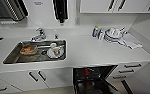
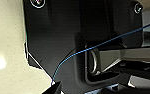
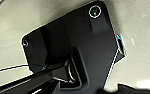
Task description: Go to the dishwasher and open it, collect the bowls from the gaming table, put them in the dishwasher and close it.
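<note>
- Below the white counter (image 1: 96,53), the dishwasher (image 1: 93,80) is seen open, its dark interior and racks exposed.
- In the steel sink (image 1: 12,57), a cup and dishes are piled.
- At the counter's back, a dish stack (image 1: 113,33) is placed.
- No legible writing is found.
- The state of either hand cannot be told.

open dishwasher (image 1: 93,78) cavity reachable from the front below the counter (image 1: 91,53), dishes crowding the sink (image 1: 13,56), crockery pile (image 1: 113,33) blocking the counter's back right
</note>
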Available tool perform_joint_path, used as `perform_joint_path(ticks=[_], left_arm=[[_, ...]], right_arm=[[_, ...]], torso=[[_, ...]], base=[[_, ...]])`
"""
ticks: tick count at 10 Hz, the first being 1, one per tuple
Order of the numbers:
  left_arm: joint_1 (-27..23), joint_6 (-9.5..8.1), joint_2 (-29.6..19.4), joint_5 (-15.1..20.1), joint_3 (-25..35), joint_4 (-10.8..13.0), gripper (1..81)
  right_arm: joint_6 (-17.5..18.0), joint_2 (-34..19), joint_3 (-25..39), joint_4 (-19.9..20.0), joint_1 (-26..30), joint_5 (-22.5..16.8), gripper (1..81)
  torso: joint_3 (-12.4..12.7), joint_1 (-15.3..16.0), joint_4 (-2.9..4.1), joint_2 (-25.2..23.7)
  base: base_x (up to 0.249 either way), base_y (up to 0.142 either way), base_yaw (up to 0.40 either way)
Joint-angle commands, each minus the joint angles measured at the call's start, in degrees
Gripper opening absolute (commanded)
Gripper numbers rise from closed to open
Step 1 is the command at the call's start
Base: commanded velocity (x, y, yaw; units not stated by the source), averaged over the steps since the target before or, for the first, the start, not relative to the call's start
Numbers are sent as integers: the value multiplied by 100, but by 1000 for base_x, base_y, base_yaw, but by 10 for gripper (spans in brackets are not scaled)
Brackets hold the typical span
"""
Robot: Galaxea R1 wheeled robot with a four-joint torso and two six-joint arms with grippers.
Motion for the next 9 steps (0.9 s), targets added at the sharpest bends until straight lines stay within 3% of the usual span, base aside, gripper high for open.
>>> perform_joint_path(ticks=[1, 9], left_arm=[[36, 10, -57, 327, 22, -18, 811], [36, 10, -57, 292, 13, -9, 811]], right_arm=[[-17, -141, -94, -11, 142, -356, 811], [62, 78, -594, 33, 142, -374, 811]], torso=[[0, 356, 0, -551], [9, 1405, 0, -2229]], base=[[0, 0, 0], [0, 0, 0]])
